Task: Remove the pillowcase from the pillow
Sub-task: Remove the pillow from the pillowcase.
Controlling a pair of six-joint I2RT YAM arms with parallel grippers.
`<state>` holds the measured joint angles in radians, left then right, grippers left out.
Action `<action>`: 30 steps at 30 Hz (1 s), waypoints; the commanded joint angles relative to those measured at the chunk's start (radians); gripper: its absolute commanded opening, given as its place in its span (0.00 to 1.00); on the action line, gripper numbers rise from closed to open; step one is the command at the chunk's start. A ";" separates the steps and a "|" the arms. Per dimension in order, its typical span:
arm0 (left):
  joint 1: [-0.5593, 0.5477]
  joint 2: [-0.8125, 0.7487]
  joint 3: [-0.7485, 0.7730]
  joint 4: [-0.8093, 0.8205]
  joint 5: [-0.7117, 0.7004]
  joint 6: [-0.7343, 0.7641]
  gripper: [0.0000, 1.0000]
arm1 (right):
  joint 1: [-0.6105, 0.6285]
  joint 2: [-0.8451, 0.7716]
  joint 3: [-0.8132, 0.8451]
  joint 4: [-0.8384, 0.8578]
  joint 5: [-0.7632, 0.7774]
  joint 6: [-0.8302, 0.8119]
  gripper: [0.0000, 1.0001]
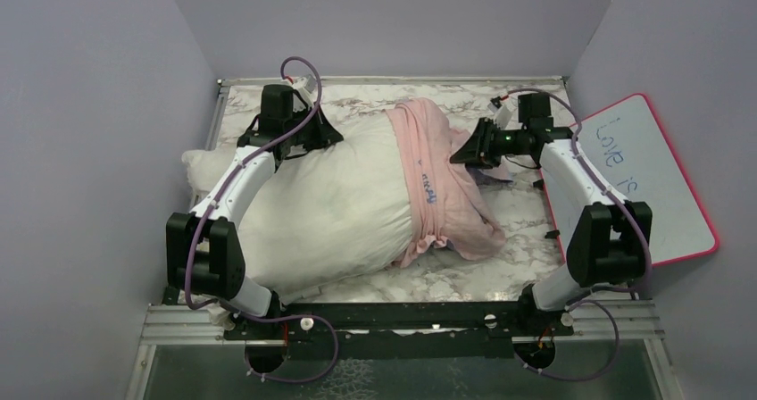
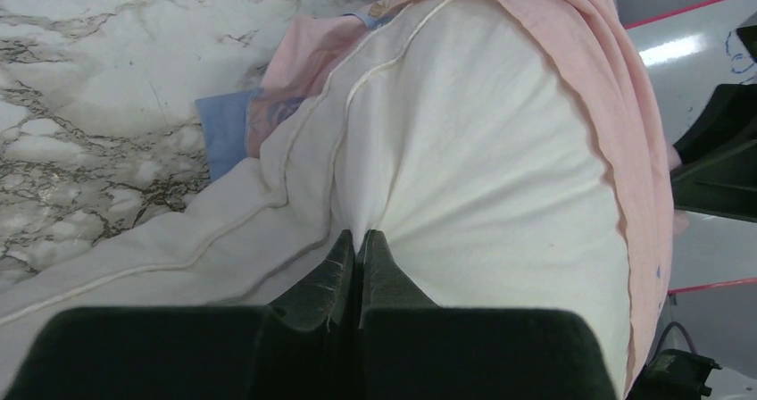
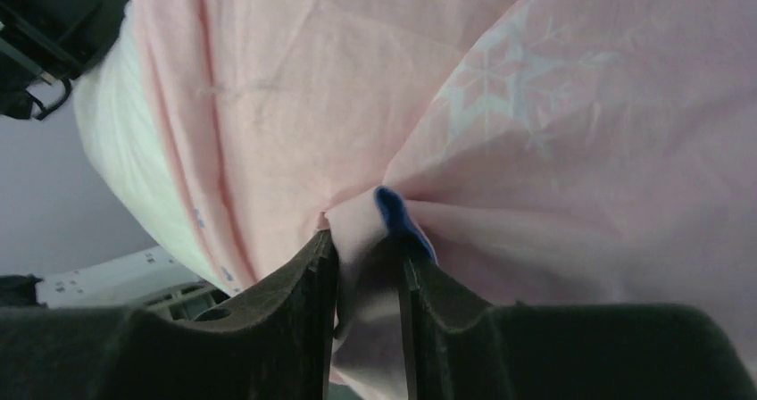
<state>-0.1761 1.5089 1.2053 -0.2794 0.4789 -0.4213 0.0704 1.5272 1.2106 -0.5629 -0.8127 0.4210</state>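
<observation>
The left gripper [image 2: 359, 239] is closed tight, pinching the white pillow [image 2: 464, 150] at its bare end. The right gripper [image 3: 366, 237] has its jaws narrowly apart with a fold of the pink pillowcase [image 3: 536, 150] between them; I cannot tell whether it is clamped. The pillow lies on a marble table [image 1: 482, 279], the pillowcase bunched over its right end, with a whiteboard [image 1: 652, 177] to the right and lilac walls [image 1: 402, 16] around.

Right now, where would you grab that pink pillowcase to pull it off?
Probably the loose bunched end of the pillowcase, past where the pillow fills it, coming from the right. That slack fabric should pinch easily, and it sits gathered toward that side, so a rightward pull should slide it off.
</observation>
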 commanded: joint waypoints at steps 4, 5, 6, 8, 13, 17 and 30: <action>0.007 -0.043 -0.032 -0.040 0.052 -0.014 0.00 | 0.042 0.053 -0.052 0.098 -0.079 -0.010 0.70; 0.006 -0.044 -0.032 -0.040 0.052 -0.016 0.00 | 0.043 0.056 -0.060 0.099 -0.061 -0.011 0.74; 0.005 -0.044 -0.032 -0.040 0.052 -0.017 0.00 | 0.045 0.060 -0.066 0.102 -0.052 -0.012 0.78; 0.003 -0.042 -0.030 -0.039 0.053 -0.017 0.00 | 0.052 0.082 -0.075 0.102 -0.058 -0.024 0.78; 0.001 -0.045 -0.028 -0.041 0.049 -0.016 0.00 | 0.057 0.068 -0.070 0.081 0.075 -0.009 0.35; 0.001 -0.055 -0.032 -0.056 0.037 -0.005 0.00 | 0.055 0.013 -0.004 0.021 0.344 0.012 0.06; 0.001 -0.077 -0.065 -0.097 -0.009 0.048 0.00 | -0.083 -0.062 0.290 -0.140 0.834 -0.010 0.01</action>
<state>-0.1768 1.4826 1.1782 -0.2718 0.4812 -0.4141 0.0605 1.5093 1.4033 -0.7071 -0.1879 0.4282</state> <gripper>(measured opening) 0.014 0.039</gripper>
